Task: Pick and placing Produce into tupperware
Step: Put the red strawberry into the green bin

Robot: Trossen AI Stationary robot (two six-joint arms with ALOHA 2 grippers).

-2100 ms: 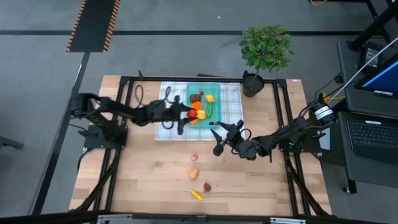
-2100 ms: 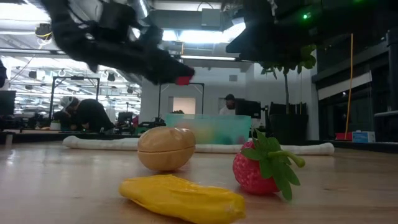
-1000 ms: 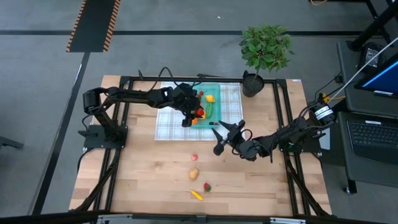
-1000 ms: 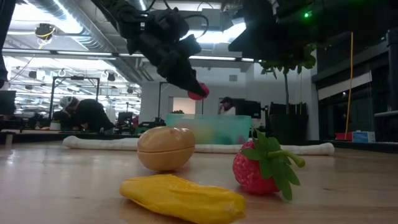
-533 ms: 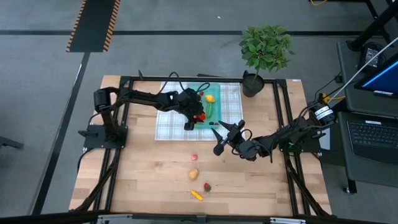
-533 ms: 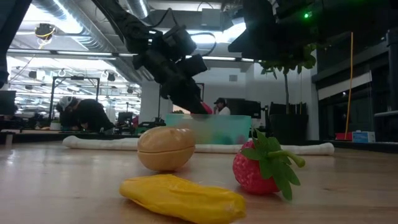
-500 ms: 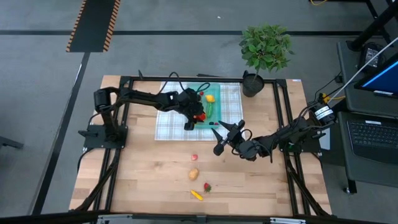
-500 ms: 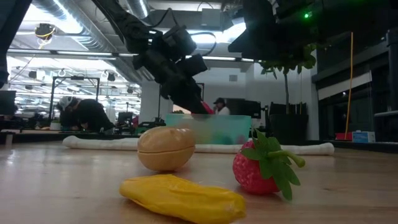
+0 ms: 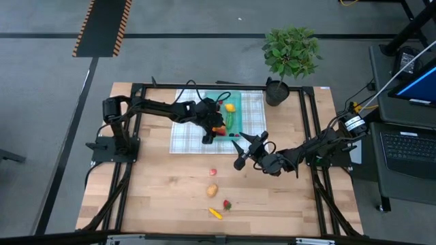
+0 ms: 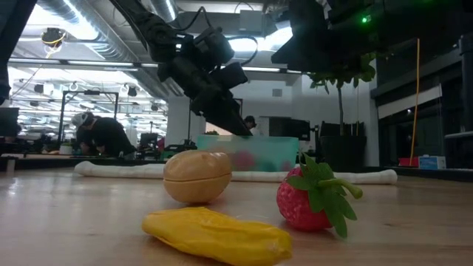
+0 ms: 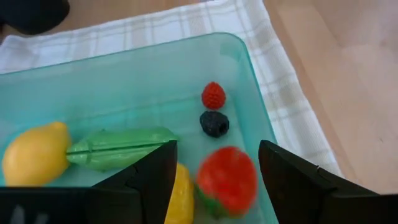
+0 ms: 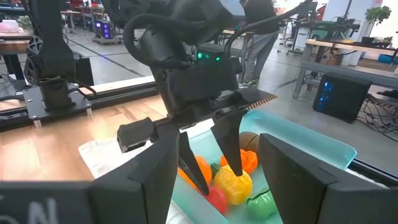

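Left gripper (image 9: 216, 129) over tupperware (image 11: 245, 81), jaws parted, gripping nothing; red strawberry (image 11: 227, 180) lies loose between them inside container. Right gripper (image 9: 236, 151) waits near cloth (image 9: 184, 136), fingers spread, empty.

Produce likely light, hard, smooth plastic; rounded pieces may roll, so pinch across middle.

4 pieces on table (image 9: 157, 190): small red one (image 9: 213, 173), potato (image 9: 212, 190), strawberry (image 9: 227, 203), yellow piece (image 9: 215, 213).

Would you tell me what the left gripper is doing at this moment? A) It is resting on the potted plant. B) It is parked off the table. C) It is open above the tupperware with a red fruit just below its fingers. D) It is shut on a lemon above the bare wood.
C: the left gripper is open over the tupperware, with the red fruit lying loose between its spread fingers.
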